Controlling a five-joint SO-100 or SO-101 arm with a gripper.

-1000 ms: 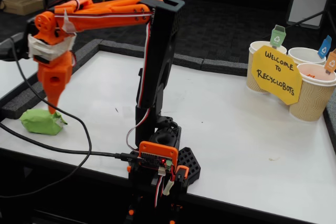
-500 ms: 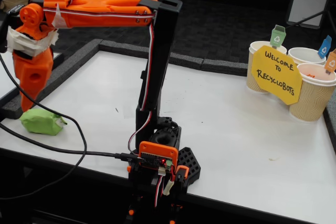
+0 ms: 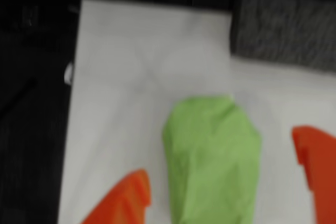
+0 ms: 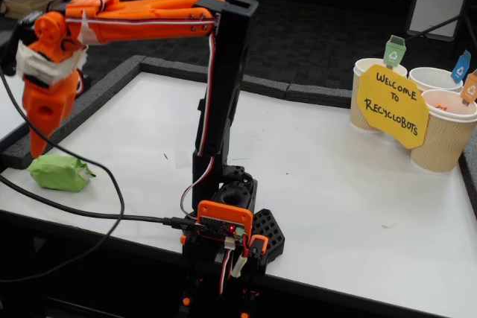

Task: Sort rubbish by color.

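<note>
One piece of rubbish shows: a light green crumpled paper wad (image 4: 58, 173) lying near the white table's front left corner. In the wrist view the green wad (image 3: 212, 156) sits between my two orange fingers, with a gap on each side. My gripper (image 3: 219, 156) is open and holds nothing. In the fixed view the gripper (image 4: 36, 153) points down just above the wad's left end. No other wad is clearly visible.
Three beige paper cups (image 4: 447, 135) with small coloured flags stand at the far right behind a yellow sign (image 4: 391, 106). A dark foam strip (image 4: 246, 83) borders the table. The arm's base (image 4: 223, 217) and a black cable (image 4: 112, 214) are at the front edge.
The arm has swung left in the fixed view, taking the gripper from over the wad's middle to its left end. The wad has not moved.
</note>
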